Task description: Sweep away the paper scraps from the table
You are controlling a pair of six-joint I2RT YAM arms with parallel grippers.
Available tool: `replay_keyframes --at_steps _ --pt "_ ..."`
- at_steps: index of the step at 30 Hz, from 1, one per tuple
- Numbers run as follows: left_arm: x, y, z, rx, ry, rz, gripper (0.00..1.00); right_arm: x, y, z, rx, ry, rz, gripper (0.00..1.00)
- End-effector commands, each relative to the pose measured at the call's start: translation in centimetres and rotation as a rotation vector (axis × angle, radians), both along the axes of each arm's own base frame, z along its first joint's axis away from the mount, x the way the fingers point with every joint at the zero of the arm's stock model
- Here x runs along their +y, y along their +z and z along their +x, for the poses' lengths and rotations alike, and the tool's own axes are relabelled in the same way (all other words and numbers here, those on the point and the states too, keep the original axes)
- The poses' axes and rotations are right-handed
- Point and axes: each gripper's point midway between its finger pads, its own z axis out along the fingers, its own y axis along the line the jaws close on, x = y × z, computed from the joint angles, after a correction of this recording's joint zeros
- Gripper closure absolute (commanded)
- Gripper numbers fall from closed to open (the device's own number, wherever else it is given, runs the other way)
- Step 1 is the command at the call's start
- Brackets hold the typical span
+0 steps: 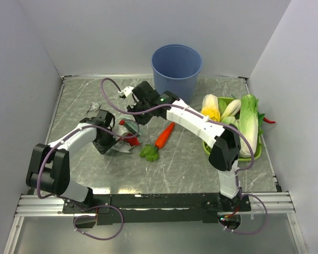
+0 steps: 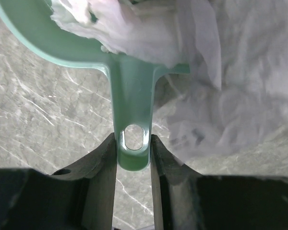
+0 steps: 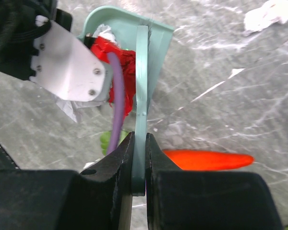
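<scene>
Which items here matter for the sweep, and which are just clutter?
Job: paper scraps, dustpan, brush, table, probably the blue bucket.
Clutter: carrot, green tray with corn and napa cabbage.

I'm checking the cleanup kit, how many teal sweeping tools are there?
2. The dustpan is in the left gripper; the brush is in the right gripper. Others could hide under the arms.

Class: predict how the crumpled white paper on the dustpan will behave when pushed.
Probably light and floppy: the white paper shows soft creases and drapes over the dustpan rim. Unlikely to roll, being irregular and flattened.
</scene>
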Motion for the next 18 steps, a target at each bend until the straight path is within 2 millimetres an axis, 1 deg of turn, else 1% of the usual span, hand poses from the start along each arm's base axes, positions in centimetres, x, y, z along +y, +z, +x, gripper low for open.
replay_keyframes --at_steps 1,3,5,6,7,9,10,12,13,16,18 --pt "-1.5 1.2 0.7 -0.092 -0.001 -0.091 0.99 -1.4 5.3 1.0 -0.135 -0.009 0.069 1.0" --pt "-1.9 1.3 0.8 -0.116 -0.011 -0.115 0.99 -1.5 5.5 0.4 -0.1 0.006 0.092 1.0" --pt "-2.2 1.5 1.3 -0.155 -0.019 -0.135 0.99 -2.1 6.2 0.2 -0.1 -0.004 0.105 1.0" --pt "-2.4 1.6 1.3 -0.165 -0.02 -0.151 0.99 -2.3 6.6 0.1 -0.104 -0.006 0.11 1.0" --pt "-2.5 1.7 1.4 -0.175 -0.023 -0.158 0.99 -2.8 7.3 -0.1 -0.11 -0.005 0.123 1.0" --pt "-2.9 1.9 1.7 -0.189 -0.025 -0.177 0.99 -3.2 8.0 -0.2 -0.109 -0.012 0.139 1.0" --pt "-3.1 2.0 1.8 -0.194 -0.03 -0.192 0.99 -3.5 8.9 -0.3 -0.114 -0.013 0.166 1.0" --pt "-3.5 2.5 2.1 -0.214 -0.041 -0.211 0.99 -4.2 9.5 0.1 -0.127 -0.038 0.175 1.0" --pt "-3.8 2.8 2.3 -0.219 -0.047 -0.227 0.99 -4.5 10.1 0.2 -0.141 -0.045 0.184 1.0" --pt "-4.4 4.0 3.0 -0.258 -0.063 -0.257 0.99 -5.3 11.6 0.7 -0.175 -0.055 0.206 1.0" --pt "-5.1 5.1 3.4 -0.285 -0.075 -0.296 0.99 -5.9 12.3 1.1 -0.196 -0.07 0.211 1.0"
